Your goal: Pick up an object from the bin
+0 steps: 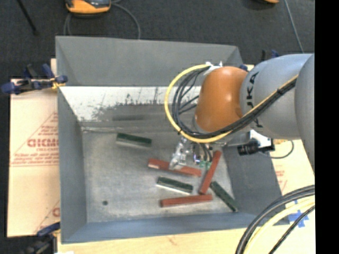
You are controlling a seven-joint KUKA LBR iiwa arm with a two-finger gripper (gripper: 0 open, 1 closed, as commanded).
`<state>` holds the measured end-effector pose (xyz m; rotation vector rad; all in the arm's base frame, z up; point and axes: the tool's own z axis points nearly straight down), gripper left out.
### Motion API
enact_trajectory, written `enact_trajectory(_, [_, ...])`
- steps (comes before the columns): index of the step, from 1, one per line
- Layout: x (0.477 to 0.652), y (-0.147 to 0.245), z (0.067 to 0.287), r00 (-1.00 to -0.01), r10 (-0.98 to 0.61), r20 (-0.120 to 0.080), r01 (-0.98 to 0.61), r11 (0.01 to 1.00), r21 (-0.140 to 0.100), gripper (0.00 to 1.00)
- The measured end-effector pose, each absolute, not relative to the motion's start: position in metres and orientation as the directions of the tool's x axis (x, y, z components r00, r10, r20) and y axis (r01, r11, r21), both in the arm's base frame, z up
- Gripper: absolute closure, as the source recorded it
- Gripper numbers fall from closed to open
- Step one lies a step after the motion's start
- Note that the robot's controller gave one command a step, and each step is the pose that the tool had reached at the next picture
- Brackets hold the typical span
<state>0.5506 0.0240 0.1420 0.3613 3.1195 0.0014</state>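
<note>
Camera view | gripper (pixel 183 155) was low in bin (pixel 106 176), centre-right, over flat red bar (pixel 159 165) on the floor | grip state: could not be told | beside it: green bar (pixel 175 184), long red bar (pixel 185 200), tilted red stick (pixel 207 177)

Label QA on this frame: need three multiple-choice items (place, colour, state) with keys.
1. The gripper is: A over the left corner; B above the sticks right of centre; C outside the walls.
2. The stick lying apart, far left, is: A yellow; B blue; C green.
3. The red stick nearest the front wall: A lies flat; B stands upright; C leans on the rim.
B: it hangs over the red and green heap. C: dark green. A: its whole length rests on the bin floor.
</note>
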Motion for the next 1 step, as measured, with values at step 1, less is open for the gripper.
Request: enact_trajectory(1, [0.5514,0.0239,0.1479,-0.974,0.228,-0.005,0.228,0.974,0.002,1.0])
